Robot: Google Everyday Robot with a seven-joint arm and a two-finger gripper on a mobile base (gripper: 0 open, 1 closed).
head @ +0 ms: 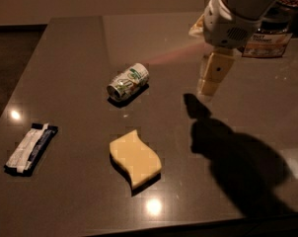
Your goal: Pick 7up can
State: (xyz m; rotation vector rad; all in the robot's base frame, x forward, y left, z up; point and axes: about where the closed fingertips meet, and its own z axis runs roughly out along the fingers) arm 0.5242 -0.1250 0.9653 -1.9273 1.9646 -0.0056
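The 7up can [128, 81] lies on its side on the dark table [70, 58], left of centre, with its silver end facing the camera. My gripper [207, 85] hangs down from the white arm at the upper right. It is above the table surface, to the right of the can and clearly apart from it. Its shadow falls on the table below and to the right.
A yellow wavy sponge [135, 158] lies in front of the can. A black and white snack bar wrapper [29, 148] lies near the left edge. A jar with a label [265, 42] stands at the back right, partly behind the arm.
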